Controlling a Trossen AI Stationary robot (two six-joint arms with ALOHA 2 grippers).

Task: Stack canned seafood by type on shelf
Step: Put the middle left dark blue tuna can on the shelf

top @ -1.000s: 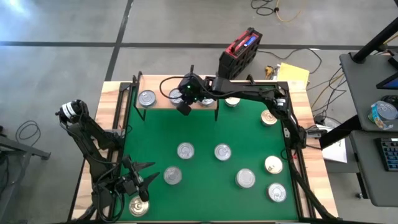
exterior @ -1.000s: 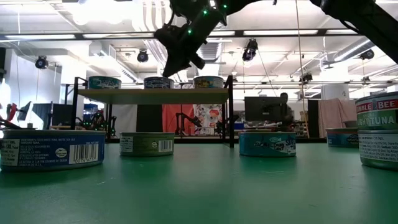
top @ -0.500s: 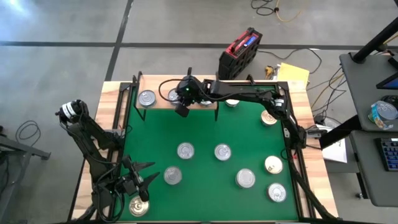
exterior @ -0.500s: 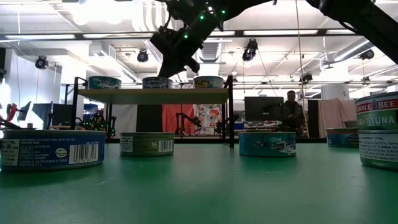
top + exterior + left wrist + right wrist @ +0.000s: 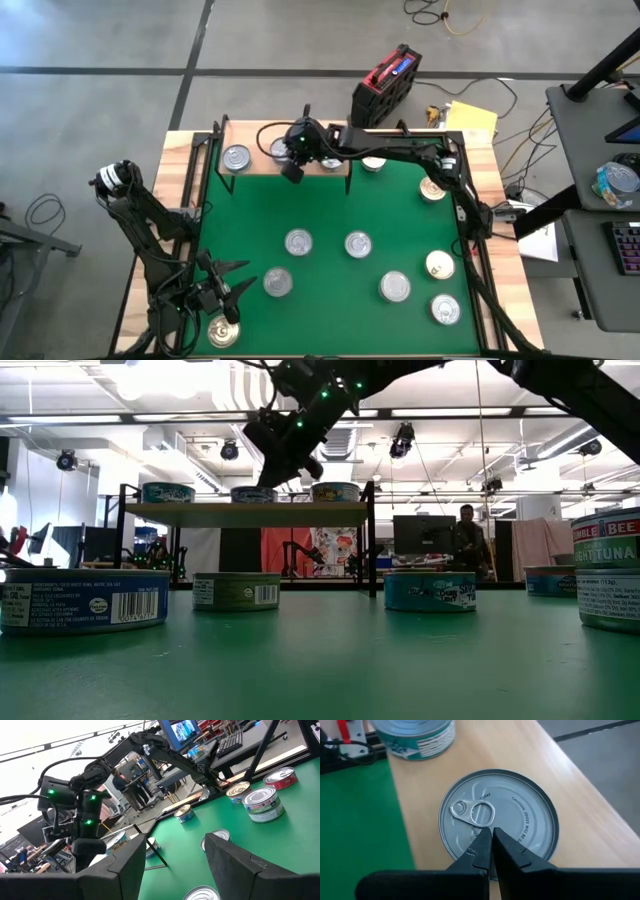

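Three tins standing side by side, unstacked, on the shelf (image 5: 285, 160) at the far edge of the green mat (image 5: 330, 215); about nine more cans (image 5: 358, 243) spread over the mat, so most of the work left. Right gripper (image 5: 291, 171) closed and empty just above the middle tin (image 5: 498, 822); left gripper (image 5: 222, 290) open, waiting near the front-left corner of the table (image 5: 178, 170).

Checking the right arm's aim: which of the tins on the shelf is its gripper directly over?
The middle tin on the shelf, silver lid with pull tab. The shut right gripper hangs directly above it; the teal-sided neighbour sits off to one side.
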